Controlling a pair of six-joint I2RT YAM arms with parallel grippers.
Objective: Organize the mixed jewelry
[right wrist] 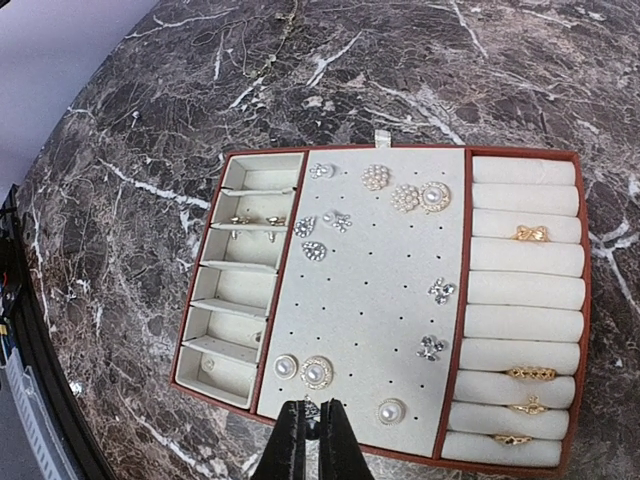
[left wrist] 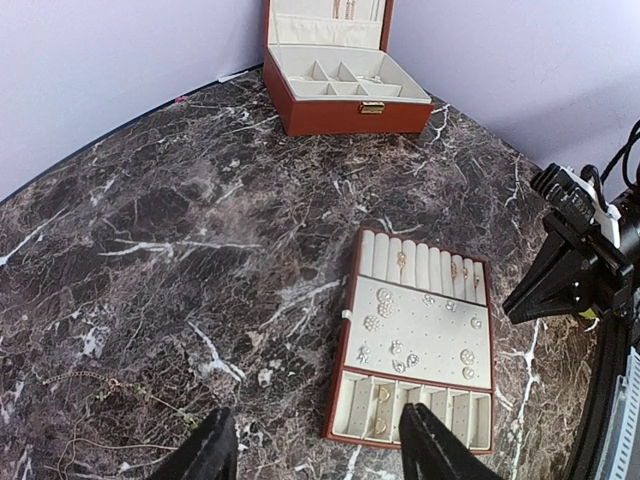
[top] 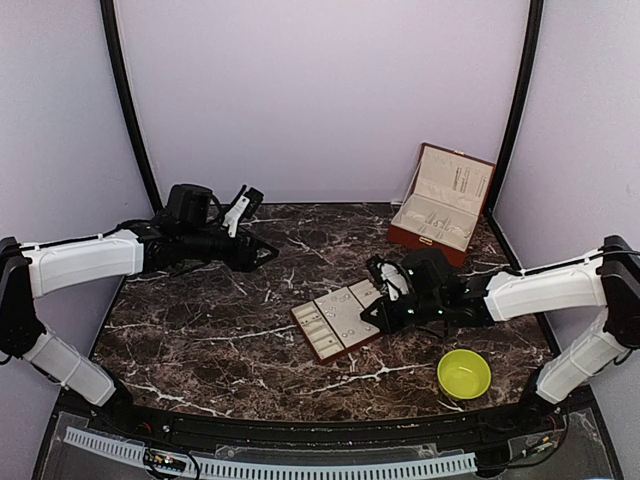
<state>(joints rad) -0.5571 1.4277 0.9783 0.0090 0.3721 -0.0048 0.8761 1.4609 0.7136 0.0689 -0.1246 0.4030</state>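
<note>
The right claw (right wrist: pixel 313 406) hangs over the near edge of the cream-lined tray (right wrist: pixel 370 300), its two fingers pinched together. A tiny sparkling piece sits right at the tips, and I cannot tell whether it is gripped or only lying on the pad beneath. Most of the mixed jewelry is in this tray. Pearl and crystal studs (right wrist: pixel 376 178) are scattered across the middle pad. Gold-coloured rings (right wrist: pixel 530 234) are tucked into the roll slots on one side, and a few small pieces lie in the narrow compartments (right wrist: pixel 255 222) on the other.

The left claw (left wrist: pixel 314 412) is held high over the dark marble desk (top: pixel 220 330), well apart from the tray. Its fingers are spread wide with nothing between them. A thin chain (left wrist: pixel 100 378) lies loose on the desk just ahead of that claw, faint against the veining.

The reddish-brown box (left wrist: pixel 330 112) stands at the far right of the desk with its lid up and its lined compartments showing. The yellow-green bowl (top: pixel 464 373) sits near the right arm's base, to the right of the tray and apart from it
</note>
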